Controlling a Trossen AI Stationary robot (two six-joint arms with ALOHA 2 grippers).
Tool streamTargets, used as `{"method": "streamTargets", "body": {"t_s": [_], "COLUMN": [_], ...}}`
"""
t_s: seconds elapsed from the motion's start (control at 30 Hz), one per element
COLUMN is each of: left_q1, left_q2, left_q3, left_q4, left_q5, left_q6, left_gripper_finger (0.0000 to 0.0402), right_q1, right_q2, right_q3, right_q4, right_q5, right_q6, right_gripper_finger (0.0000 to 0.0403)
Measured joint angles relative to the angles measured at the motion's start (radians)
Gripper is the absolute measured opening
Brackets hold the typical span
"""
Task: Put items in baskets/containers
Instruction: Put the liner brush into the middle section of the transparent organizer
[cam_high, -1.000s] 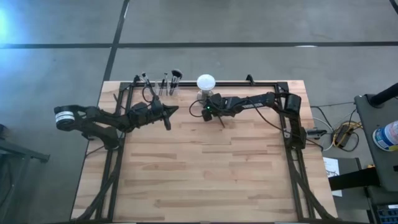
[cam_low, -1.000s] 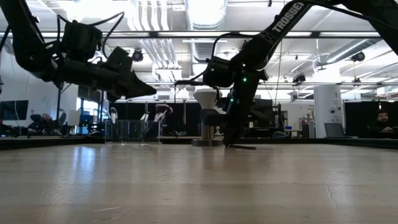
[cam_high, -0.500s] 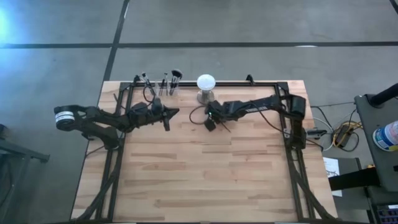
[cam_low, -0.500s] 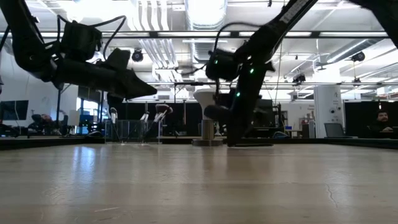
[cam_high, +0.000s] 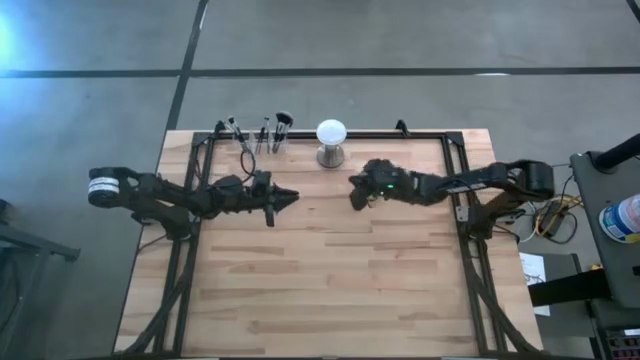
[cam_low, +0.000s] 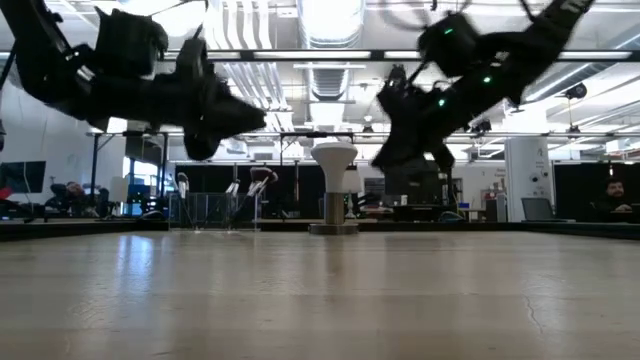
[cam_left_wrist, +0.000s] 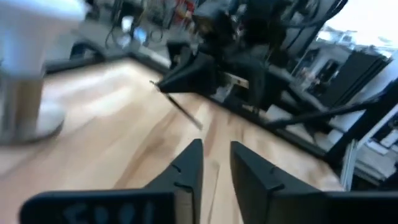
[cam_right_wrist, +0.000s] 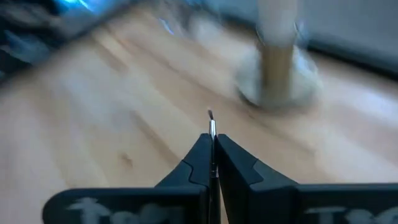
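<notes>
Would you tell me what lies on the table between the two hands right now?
Nothing: in the high view only bare wood separates the left hand from the right hand, which pinches a thin brush.

A pale, honey-coloured plank pattern is shown by the wooden table (cam_high: 330, 270), framed by black rails. Both arms are dark, nearly black; a white band is worn near the left arm's base, and a small green light glows on the right gripper (cam_high: 356, 196). A thin dark brush (cam_right_wrist: 212, 134) with a silvery ferrule is pinched there. The globe (cam_high: 331, 132) is white (its stand is dull metallic grey).
</notes>
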Motion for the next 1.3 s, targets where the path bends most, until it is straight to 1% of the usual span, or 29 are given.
{"method": "streamTargets", "body": {"t_s": [0.1,0.17,0.3,0.4,0.53,0.77,0.9,1.17,1.3], "left_q1": [-0.052,-0.076,-0.108,-0.114,-0.118,-0.125,-0.124,-0.123,-0.116], "left_q2": [0.000,0.000,0.009,0.041,0.106,0.198,0.207,0.206,0.206], "left_q3": [0.045,0.076,0.132,0.170,0.230,0.353,0.395,0.453,0.476], "left_q4": [0.022,0.023,0.019,0.019,0.017,0.023,0.025,0.018,-0.012], "left_q5": [-0.053,-0.059,-0.074,-0.077,-0.081,-0.079,-0.078,-0.052,-0.048], "left_q6": [0.028,0.049,0.075,0.079,0.080,0.139,0.164,0.187,0.205], "left_gripper_finger": [0.0094,0.0106,0.0116,0.0117,0.0117,0.0117,0.0117,0.0117,0.0117], "right_q1": [0.006,0.007,0.022,0.042,0.067,0.112,0.120,0.119,0.118], "right_q2": [-0.040,-0.048,-0.046,-0.032,-0.010,-0.012,-0.011,-0.011,-0.012], "right_q3": [-0.090,-0.135,-0.180,-0.179,-0.131,-0.045,-0.022,-0.018,-0.018], "right_q4": [0.275,0.422,0.645,0.745,0.811,0.800,0.799,0.819,0.830], "right_q5": [-0.084,-0.135,-0.173,-0.209,-0.214,-0.219,-0.239,-0.239,-0.239], "right_q6": [-0.045,-0.053,-0.074,-0.089,-0.113,-0.184,-0.203,-0.234,-0.256], "right_gripper_finger": [0.0013,0.0013,0.0013,0.0013,0.0013,0.0013,0.0013,0.0013,0.0013]}}
